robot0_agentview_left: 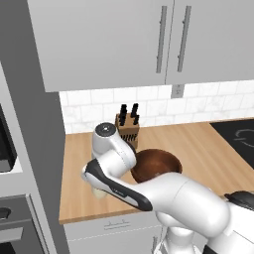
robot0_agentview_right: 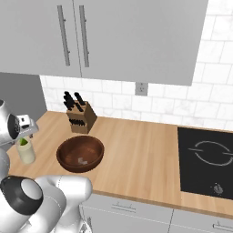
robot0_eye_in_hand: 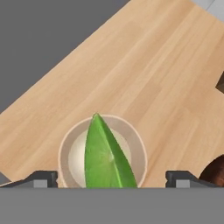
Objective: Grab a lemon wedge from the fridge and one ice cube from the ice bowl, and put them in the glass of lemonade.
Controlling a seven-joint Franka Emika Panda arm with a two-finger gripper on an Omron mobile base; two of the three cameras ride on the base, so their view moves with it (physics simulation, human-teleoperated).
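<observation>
Lemon wedge (robot0_eye_in_hand: 106,156), bright green, smooth-skinned and pointed at its tip, stood in the glass of lemonade (robot0_eye_in_hand: 70,153), a small clear cylinder with a round rim and pale milky liquid. The hand (robot0_eye_in_hand: 112,179) hung right above it with its two dark fingers spread wide on either side of the glass, gripping nothing; the wedge lay between them but apart from both. In the right base view the hand (robot0_agentview_right: 26,127) sat just over the glass (robot0_agentview_right: 26,151) at the left end of the counter (robot0_agentview_right: 136,150), whose top was light wood with a straight grain. Just to the right of the glass stood the ice bowl (robot0_agentview_right: 80,154), wide, round, shallow and dark brown with a glossy inside, holding two pale translucent ice cubes (robot0_agentview_right: 82,160). Beyond the bowl, near the white tiled wall, stood a wooden knife block (robot0_agentview_right: 82,118) with black handles.
</observation>
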